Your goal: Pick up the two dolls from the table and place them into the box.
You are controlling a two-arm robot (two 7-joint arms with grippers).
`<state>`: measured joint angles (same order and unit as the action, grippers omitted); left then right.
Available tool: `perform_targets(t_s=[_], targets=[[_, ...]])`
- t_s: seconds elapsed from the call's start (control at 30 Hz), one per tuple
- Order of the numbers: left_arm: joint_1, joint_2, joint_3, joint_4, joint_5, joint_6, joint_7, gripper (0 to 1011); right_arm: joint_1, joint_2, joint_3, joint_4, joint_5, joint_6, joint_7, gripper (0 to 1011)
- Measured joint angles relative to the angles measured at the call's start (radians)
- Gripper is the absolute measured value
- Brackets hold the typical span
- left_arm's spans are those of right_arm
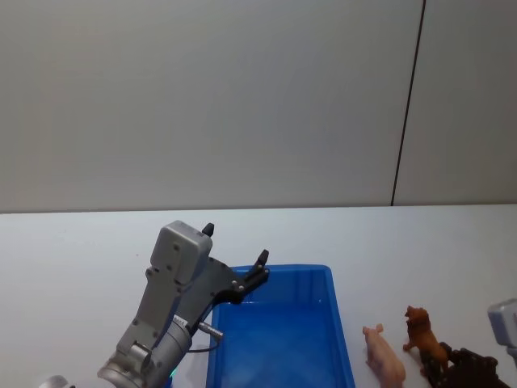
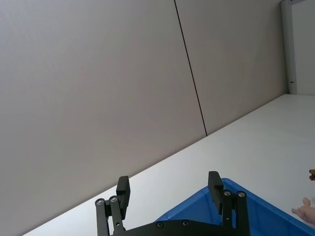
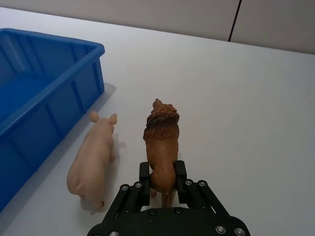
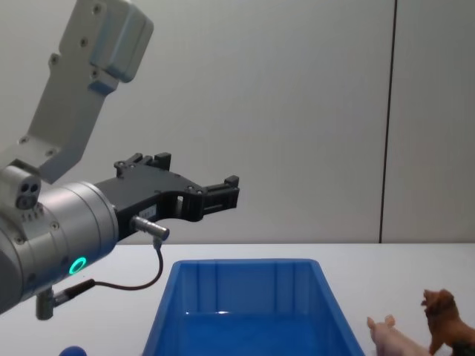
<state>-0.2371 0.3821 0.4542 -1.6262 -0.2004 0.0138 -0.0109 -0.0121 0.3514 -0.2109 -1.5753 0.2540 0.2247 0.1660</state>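
The right gripper [image 3: 162, 173] is reaching in low at the near right of the table [image 1: 81, 242]; its two black fingers are pressing on either flank of the lion [image 3: 161, 142] at the hindquarters, so it is gripping that doll; the lion is standing upright with its feet down at table level, its maned head pointing toward the far side. The pig [image 3: 93, 152] is standing just beside the lion on its left, apart from it and facing the same way; it is sitting between the lion and the box [image 1: 339, 323], near the box's right wall but not touching it. The box is lying around the middle of the near table. The left gripper [image 1: 236, 242] is hanging in the air over the box's far left corner; its fingers are spread wide. A small blue ball [image 4: 73, 350] is peeking in at the near left, well apart from both dolls.
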Motion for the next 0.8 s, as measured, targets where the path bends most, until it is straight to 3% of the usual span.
perform_targets(t_s=[0.5, 0.8], targets=[[0.0, 0.0, 0.0, 0.0, 0.0, 0.0, 0.0, 1002, -0.001, 0.004, 0.007, -0.108, -0.003, -0.039, -0.004, 282], [0.0, 0.0, 0.0, 0.0, 0.0, 0.0, 0.0, 1001, 0.036, -0.02, -0.005, -0.156, 0.002, -0.035, 0.052, 282]])
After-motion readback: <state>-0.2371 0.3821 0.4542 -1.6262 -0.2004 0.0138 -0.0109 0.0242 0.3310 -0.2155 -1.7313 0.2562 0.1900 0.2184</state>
